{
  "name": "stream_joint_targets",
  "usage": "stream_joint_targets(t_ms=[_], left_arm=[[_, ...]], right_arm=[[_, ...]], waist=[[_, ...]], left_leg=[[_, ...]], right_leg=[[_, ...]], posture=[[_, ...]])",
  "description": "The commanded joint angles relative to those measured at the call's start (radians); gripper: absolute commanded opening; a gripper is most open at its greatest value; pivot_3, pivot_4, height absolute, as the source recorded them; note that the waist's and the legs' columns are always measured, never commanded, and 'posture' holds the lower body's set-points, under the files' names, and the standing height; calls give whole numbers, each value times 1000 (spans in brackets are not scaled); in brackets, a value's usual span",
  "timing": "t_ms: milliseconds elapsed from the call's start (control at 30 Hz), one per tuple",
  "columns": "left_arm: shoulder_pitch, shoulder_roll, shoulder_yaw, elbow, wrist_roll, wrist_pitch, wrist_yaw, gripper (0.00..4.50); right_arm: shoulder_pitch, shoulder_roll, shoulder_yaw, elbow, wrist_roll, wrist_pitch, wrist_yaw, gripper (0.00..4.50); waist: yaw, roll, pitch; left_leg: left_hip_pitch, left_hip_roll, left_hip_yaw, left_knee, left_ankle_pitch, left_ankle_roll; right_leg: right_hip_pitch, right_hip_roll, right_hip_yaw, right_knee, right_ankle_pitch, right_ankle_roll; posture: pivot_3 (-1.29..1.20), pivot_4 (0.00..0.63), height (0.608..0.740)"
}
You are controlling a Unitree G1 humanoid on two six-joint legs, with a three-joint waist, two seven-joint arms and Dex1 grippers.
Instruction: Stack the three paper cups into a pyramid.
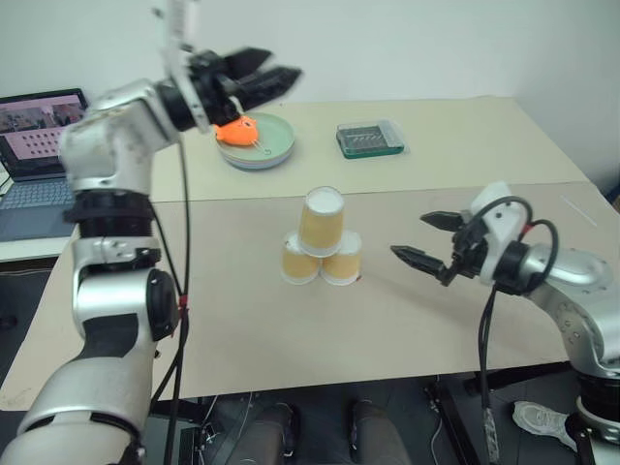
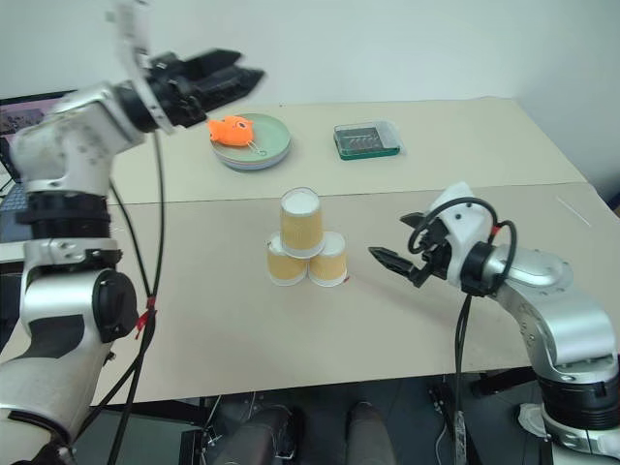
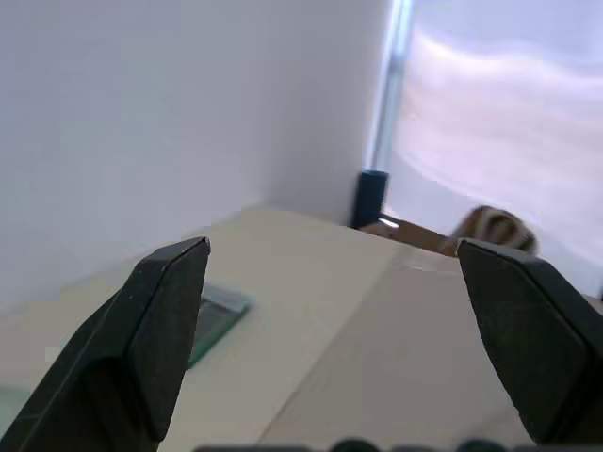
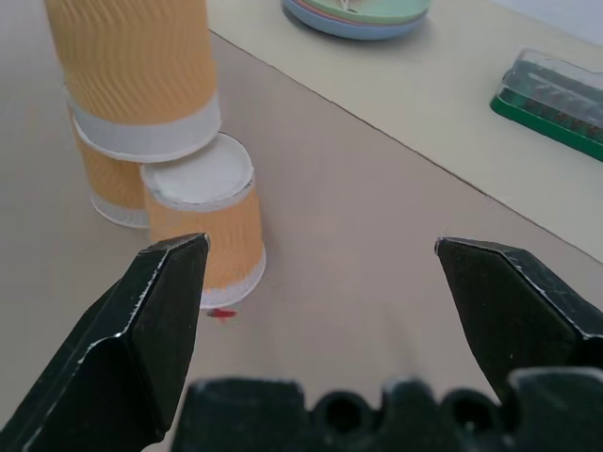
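Observation:
The three paper cups stand upside down mid-table as a pyramid: two tan cups (image 1: 300, 260) (image 1: 342, 260) side by side and touching, and a third cup (image 1: 322, 221) resting on their white bases. To their right, a short way off at table height, my right gripper (image 1: 410, 235) is open and points at them; between its fingertips (image 4: 170, 282) is bare table, with the stack off to one side. My left gripper (image 1: 283, 66) is open and empty, raised high over the far left of the table, above the green plate.
A green plate (image 1: 276, 150) holding an orange object (image 1: 237, 131) sits at the back left. A clear-lidded green box (image 1: 369, 139) lies at the back centre. A laptop (image 1: 34, 145) stands off the table's left side. A seam (image 1: 436, 191) crosses the tabletop behind the cups.

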Motion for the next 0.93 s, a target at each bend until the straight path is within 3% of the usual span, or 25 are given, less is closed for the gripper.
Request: stream_joint_targets(t_ms=[33,200,267,400,533,933], left_arm=[[137,11,139,-234,-56,131,217,4472],[464,-6,267,-472,19,148,481,4472],[541,-67,327,-511,31,109,597,4472],[671,-153,334,-551,87,-4,722,4472],[795,-210,274,-534,135,-147,742,4472],[838,-219,242,-371,175,-464,789,4472]], right_arm=[[24,-37,-131,0,19,12,-15,4500],[-17,-11,-134,142,-107,30,-204,4500],[-43,29,-104,204,-165,6,-286,4500],[-78,130,-110,296,-215,-85,-376,4500],[-58,203,-108,408,-255,-240,-401,4500],[-60,238,-117,649,-290,-491,-417,4500]], waist=[[0,0,0],[-2,0,0],[5,0,0],[21,-1,-1],[30,-1,-1],[17,2,-2]], left_leg=[[1,0,0,0,0,0],[3,1,1,0,0,-2],[4,1,1,0,0,-3],[4,2,2,0,1,-5],[4,2,2,0,0,-5],[5,4,3,0,0,-5]], right_leg=[[1,0,0,0,0,0],[2,1,1,0,1,-1],[2,1,1,0,2,-2],[3,3,1,-1,3,-3],[3,3,1,-1,3,-3],[4,6,2,-2,3,-3]], posture=[[0,150,740],[0,150,740],[0,150,740],[0,150,740],[0,150,740],[0,150,740]])
